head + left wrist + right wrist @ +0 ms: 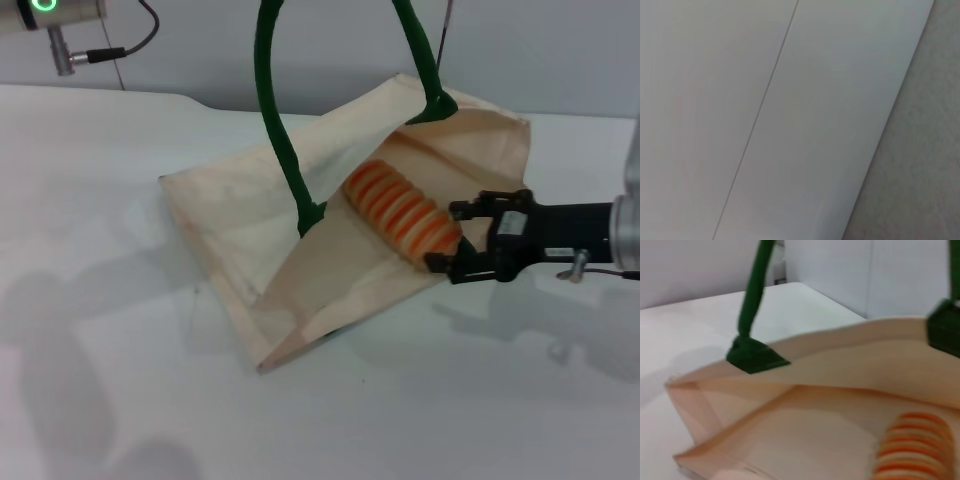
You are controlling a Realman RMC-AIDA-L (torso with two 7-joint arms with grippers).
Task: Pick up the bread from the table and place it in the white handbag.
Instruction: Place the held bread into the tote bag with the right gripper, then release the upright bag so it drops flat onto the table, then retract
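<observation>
right pincer (pixel 447 237) is open at bread (pixel 402 210) inside white handbag (pixel 240 240) mouth

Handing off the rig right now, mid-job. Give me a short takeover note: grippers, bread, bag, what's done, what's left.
Right gripper: open at the bread, at the bag's mouth.
Left gripper: out of view; a green handle is held up from above.
The white handbag lies on the table, mouth open.
Done: bread picked up, mostly inside.
Left: withdraw the right arm.
</observation>
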